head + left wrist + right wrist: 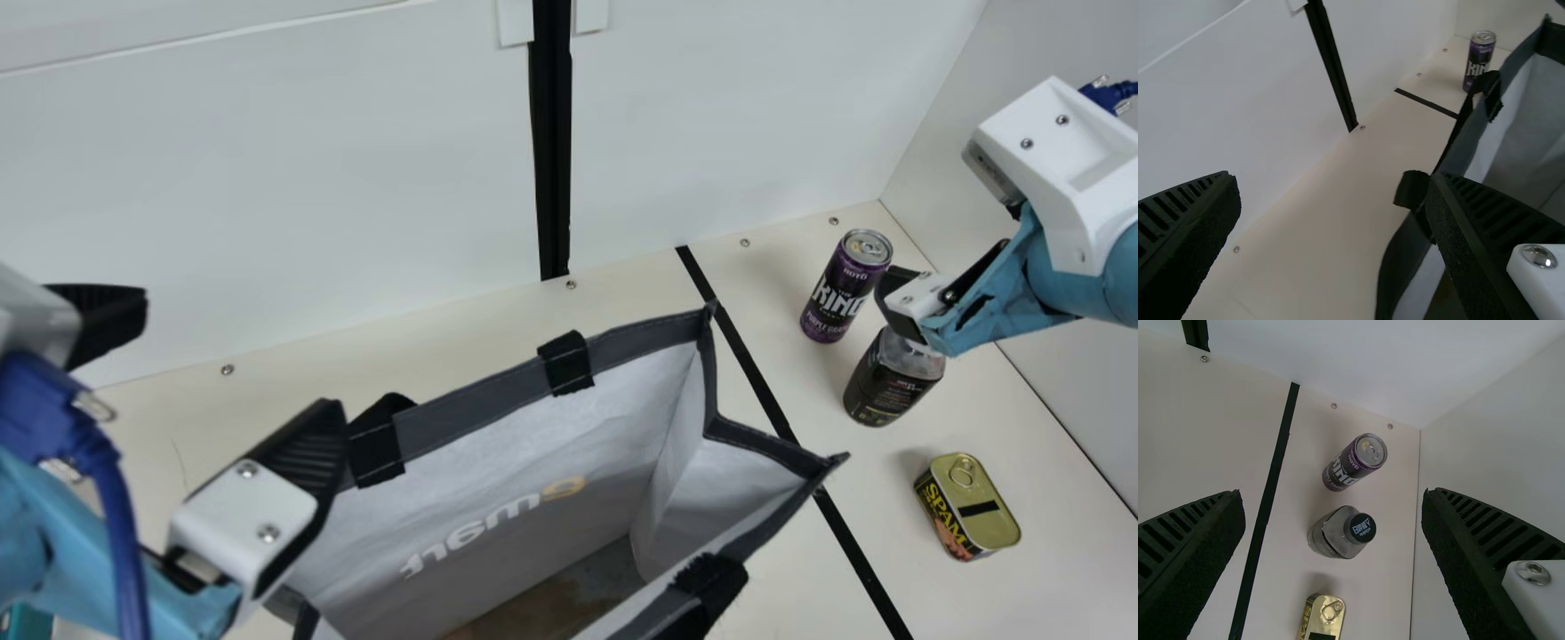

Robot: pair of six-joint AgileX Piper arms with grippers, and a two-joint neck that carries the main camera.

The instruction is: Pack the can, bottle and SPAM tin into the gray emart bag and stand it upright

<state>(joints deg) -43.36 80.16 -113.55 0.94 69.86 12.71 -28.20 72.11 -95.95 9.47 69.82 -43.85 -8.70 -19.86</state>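
Standing open on the worktop [1005, 427], the gray emart bag [605, 427] takes up the lower middle of the main view, mouth upward. That looks like the upright half of the job in place, though it will only count once the bag is loaded.

The left gripper [1335, 177], at the lower left of the main view, hangs beside the bag's rim with its jaws spread; whether it touches the fabric, I cannot tell. At the upper right, the right gripper [1331, 493] is over the loose goods, its jaws also parted and holding nothing.

All the packing is left to do. The bottle [889, 387] stands right of centre, just below the right gripper and probably the likeliest first pick. The can [836, 293] is upright near it, farther up the frame. The SPAM tin [965, 511], smallest of the three, sits toward the lower right. None of them is in the bag, so I judge the task barely begun.
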